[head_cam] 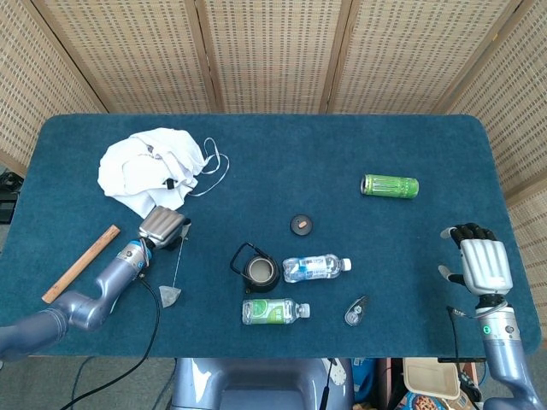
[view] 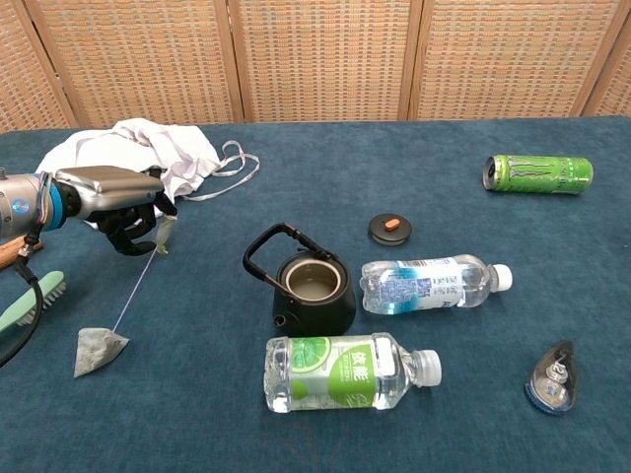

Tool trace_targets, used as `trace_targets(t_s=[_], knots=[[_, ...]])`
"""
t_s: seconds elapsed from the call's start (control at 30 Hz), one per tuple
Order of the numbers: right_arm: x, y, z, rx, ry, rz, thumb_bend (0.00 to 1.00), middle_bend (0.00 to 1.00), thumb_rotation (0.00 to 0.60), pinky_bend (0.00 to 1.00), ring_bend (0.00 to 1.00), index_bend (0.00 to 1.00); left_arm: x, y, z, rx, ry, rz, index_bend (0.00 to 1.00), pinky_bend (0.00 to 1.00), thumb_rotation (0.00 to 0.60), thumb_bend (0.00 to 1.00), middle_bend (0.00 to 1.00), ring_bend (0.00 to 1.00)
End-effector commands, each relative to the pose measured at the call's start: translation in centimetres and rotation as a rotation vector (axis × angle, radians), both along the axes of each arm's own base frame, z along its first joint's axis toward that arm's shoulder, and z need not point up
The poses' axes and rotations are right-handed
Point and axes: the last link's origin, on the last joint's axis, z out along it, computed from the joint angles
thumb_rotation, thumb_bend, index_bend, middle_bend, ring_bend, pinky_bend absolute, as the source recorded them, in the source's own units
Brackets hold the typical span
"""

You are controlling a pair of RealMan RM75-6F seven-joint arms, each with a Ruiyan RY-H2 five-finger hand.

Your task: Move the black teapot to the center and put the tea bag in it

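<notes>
Left arm: reaches in low from the table's near left edge, forearm slanting up toward the white cloth (view: 138,148).
Left hand (view: 113,202): palm down, fingers (view: 133,229) curled under and pinched on the tag end of the string (view: 138,284) (the exact contact is shadowed).
Tea bag (view: 99,350): hangs at the string's far end, below and slightly left of the fingers, low at the blue table (view: 197,414); touching or just clear, cannot tell.
Black teapot (view: 314,293): right of the fingers, well apart, upright, mouth open, handle tilted toward the left hand.
Lid (view: 390,229): on the table beyond the teapot.
Right hand (head_cam: 480,260): upright at the table's right edge, fingers straight and close together, holding nothing.
Bottles: clear bottle (view: 434,283) beside the teapot, green-label bottle (view: 345,372) in front, both lying.
</notes>
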Motion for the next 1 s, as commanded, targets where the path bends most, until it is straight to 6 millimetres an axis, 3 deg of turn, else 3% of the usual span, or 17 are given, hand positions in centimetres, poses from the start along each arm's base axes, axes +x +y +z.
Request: trace_targets(t_s=[0.03, 0.5, 1.0], knots=[[0.0, 0.0, 0.0, -0.001, -0.001, 0.001, 0.32, 0.43, 0.600, 0.35, 0.28, 0.41, 0.2, -0.1, 0.5, 0.011, -0.030, -0.001, 0.62, 0.66, 0.600, 0.48, 0.82, 0.76], [0.3, 0.3, 0.1, -0.004, -0.007, 0.007, 0.32, 0.43, 0.600, 0.35, 0.28, 0.41, 2.8, -1.5, 4.6, 0.027, -0.247, -0.044, 0.62, 0.66, 0.600, 0.48, 0.82, 0.76], [0.5, 0.2, -0.2, 0.002, -0.010, 0.011, 0.32, 0.43, 0.600, 0.35, 0.28, 0.41, 5.5, -3.8, 7.3, -0.027, -0.448, -0.095, 0.63, 0.66, 0.600, 0.48, 0.82, 0.76]])
